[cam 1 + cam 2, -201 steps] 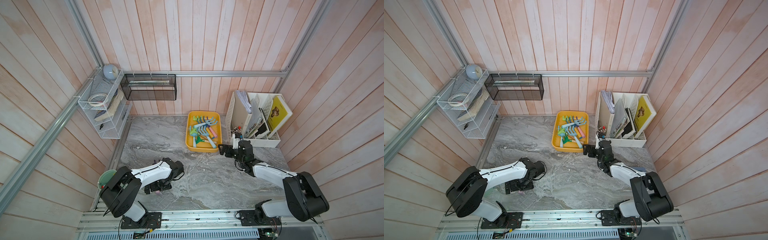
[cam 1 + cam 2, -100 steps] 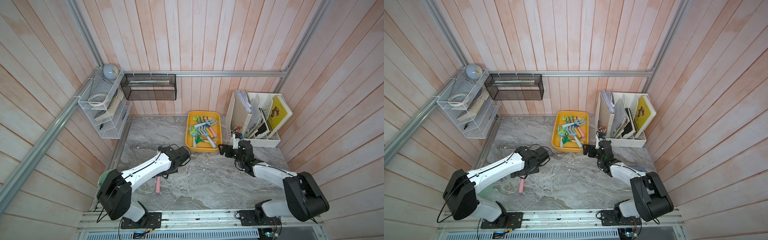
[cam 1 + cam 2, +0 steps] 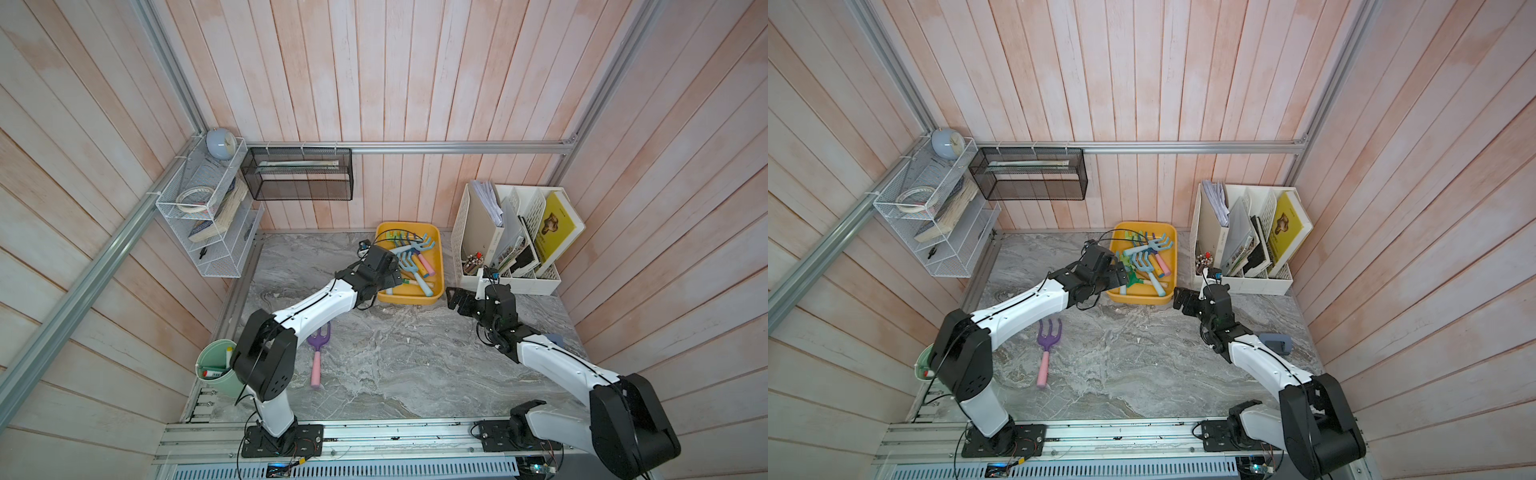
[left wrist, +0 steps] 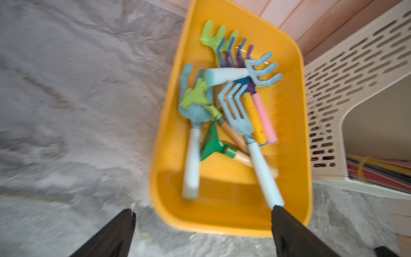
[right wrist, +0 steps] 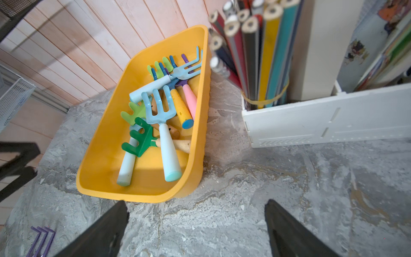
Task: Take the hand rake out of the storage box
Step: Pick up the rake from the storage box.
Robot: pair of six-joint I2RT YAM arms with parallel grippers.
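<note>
The left arm (image 3: 320, 302) and the right arm (image 3: 555, 365) match: glossy white link shells dotted with small dark screws, set between bulky black joint housings. Thin black cables run along the shells. Each stands on a black base plate (image 3: 311, 441). The fingers (image 4: 293, 235) are matte black tapering wedges.

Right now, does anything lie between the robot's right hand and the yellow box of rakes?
No. In the right wrist view, only bare grey tabletop separates the open right hand from the storage box.
</note>
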